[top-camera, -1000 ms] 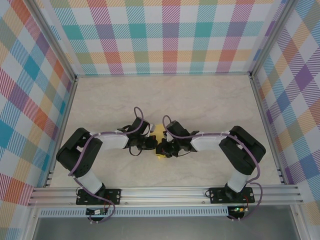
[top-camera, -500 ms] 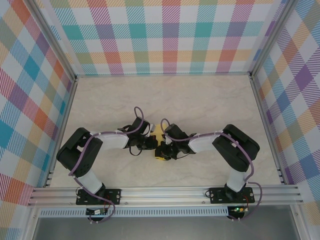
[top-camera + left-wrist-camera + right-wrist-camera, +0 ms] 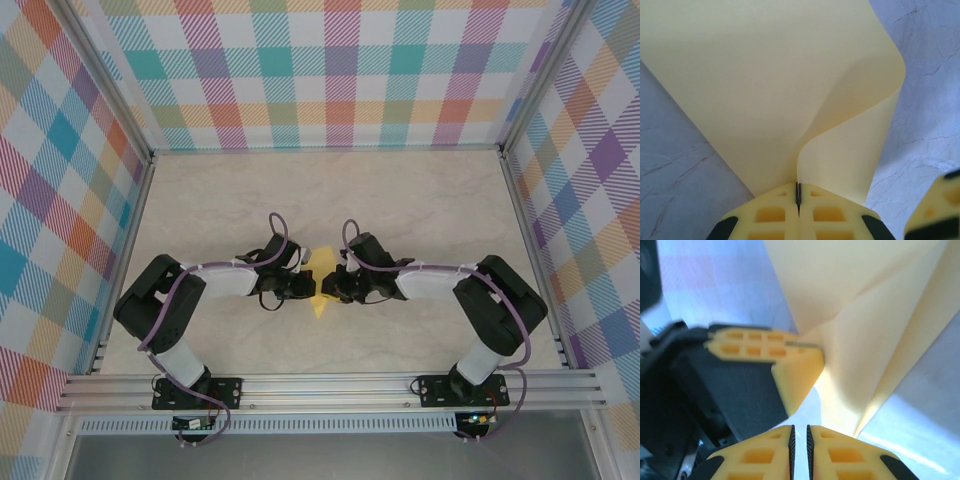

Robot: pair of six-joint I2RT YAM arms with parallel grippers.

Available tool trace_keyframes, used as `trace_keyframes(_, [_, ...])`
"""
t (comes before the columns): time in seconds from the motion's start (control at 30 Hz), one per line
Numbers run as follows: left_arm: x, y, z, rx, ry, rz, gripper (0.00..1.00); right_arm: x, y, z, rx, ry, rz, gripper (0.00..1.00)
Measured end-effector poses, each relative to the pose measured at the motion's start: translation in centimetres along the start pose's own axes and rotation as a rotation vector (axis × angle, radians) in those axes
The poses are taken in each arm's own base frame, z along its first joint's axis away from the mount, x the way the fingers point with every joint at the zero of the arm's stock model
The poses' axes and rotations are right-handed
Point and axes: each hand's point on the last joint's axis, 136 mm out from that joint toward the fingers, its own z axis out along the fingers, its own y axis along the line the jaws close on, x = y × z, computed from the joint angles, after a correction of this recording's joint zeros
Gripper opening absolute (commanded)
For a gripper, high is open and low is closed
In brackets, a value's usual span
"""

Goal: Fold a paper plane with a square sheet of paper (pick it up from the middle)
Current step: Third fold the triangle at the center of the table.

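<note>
1. Two grippers meet at mid-table, towards the near edge. The paper (image 3: 765, 75) lies between them as a small yellow wedge on the table (image 3: 400, 200), its point towards my bases.
2. Change: a second ago my right gripper (image 3: 799, 437) sat on top of the paper and hid most of it from above. Now that arm has swung out to my right, the gripper is beside the paper rather than over it, and the wedge shows clearly.
3. Left gripper (image 3: 798, 197): it has not moved over the same second. Its jaws are pressed together on one edge of the paper. In its wrist view the sheet fans away from the pinch, one layer flat and one curling up in a soft bend.
4. Right jaws: nearly together, with only a thin slit between them. I cannot tell whether any paper edge sits in that slit. The paper rises just beyond the fingertips, and the left finger is close beside it.
5. Reading: I judge that the right side has finished a press or a tuck and is backing off, leaving the left as the only sure hold.
6. Progress: the paper is creased but the fold is still loose. The curled layer has not been flattened, and it is no dart yet.
7. Risk: a single pinch at the edge lets the wedge pivot or spring open.
</note>
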Motion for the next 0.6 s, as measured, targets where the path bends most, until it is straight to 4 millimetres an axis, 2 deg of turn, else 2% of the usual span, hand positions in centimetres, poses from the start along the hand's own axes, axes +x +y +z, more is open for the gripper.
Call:
trace_keyframes(0.33, [0.0,0.0,0.0,-0.002,0.003,-0.001,0.03,-0.4,-1.4,2.0,0.027,0.035,0.017,0.16])
trace_keyframes(0.6, [0.0,0.0,0.0,-0.002,0.003,-0.001,0.03,-0.3,-2.6,2.8,0.054,0.048,0.029,0.15])
